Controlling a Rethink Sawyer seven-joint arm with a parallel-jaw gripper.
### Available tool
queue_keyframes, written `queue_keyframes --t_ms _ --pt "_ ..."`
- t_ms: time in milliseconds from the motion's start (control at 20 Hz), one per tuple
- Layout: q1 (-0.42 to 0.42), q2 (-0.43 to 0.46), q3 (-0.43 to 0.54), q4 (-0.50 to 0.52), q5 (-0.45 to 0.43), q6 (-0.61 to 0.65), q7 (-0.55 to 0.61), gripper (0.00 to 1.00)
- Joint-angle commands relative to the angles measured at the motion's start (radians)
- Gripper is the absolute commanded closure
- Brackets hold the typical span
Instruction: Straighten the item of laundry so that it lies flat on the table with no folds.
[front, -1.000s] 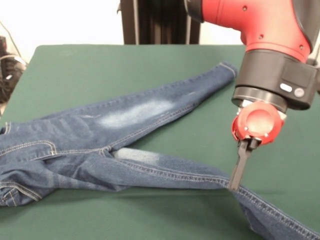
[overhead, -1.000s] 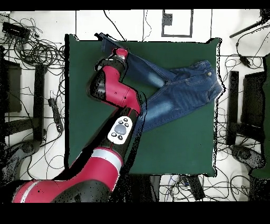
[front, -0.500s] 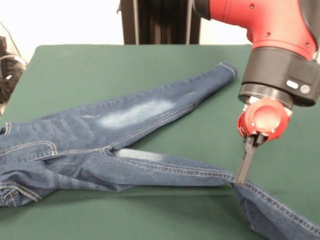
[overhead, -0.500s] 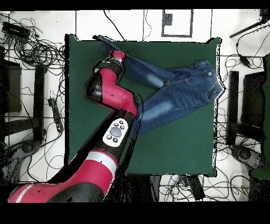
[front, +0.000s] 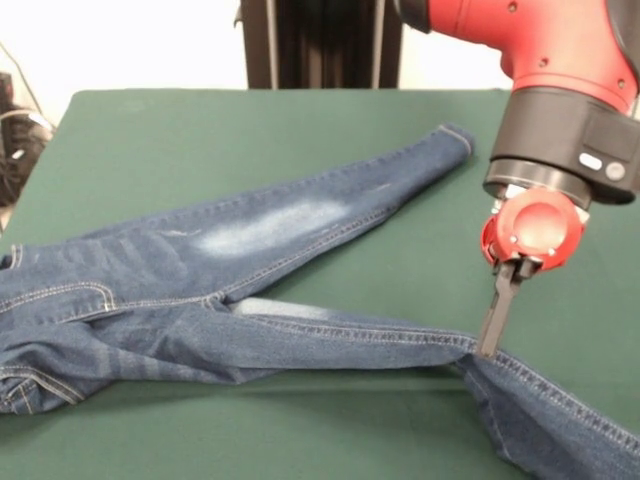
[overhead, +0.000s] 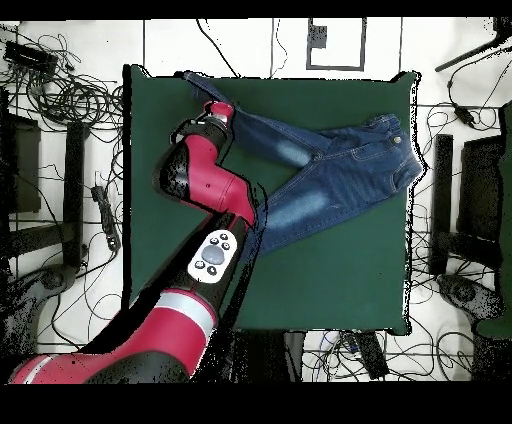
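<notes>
The item of laundry (front: 230, 240) is a small pair of blue jeans on the green table (front: 180, 130). Its waistband lies at the left edge of the front view. One leg runs up to the right and lies smooth, its cuff near the arm. The other leg runs right along the near edge and is pulled taut. My gripper (front: 488, 345) is shut on that leg below the knee, and the cloth kinks there. Beyond the pinch the leg's end drops out of the picture. From above, the gripper (overhead: 218, 108) sits over the jeans (overhead: 340, 170), and the arm hides part of one leg.
Bare green table (overhead: 330, 280) surrounds the jeans, much of it between them and the robot's side. Cables and dark equipment (overhead: 60, 100) lie on the floor around the table. A dark stand (front: 320, 45) rises behind the far edge.
My gripper has moved right in the front view, dragging the near leg with it. That leg now lies straighter and the kink sits further right. The other leg and the waistband have not moved.
</notes>
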Motion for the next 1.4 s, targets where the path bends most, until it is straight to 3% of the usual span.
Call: queue_keyframes --t_ms 50,1400 --pt "0.025 0.014 0.088 0.117 0.030 -0.040 0.117 1.00" --pt "0.055 -0.001 0.091 0.159 0.053 -0.052 0.125 1.00"
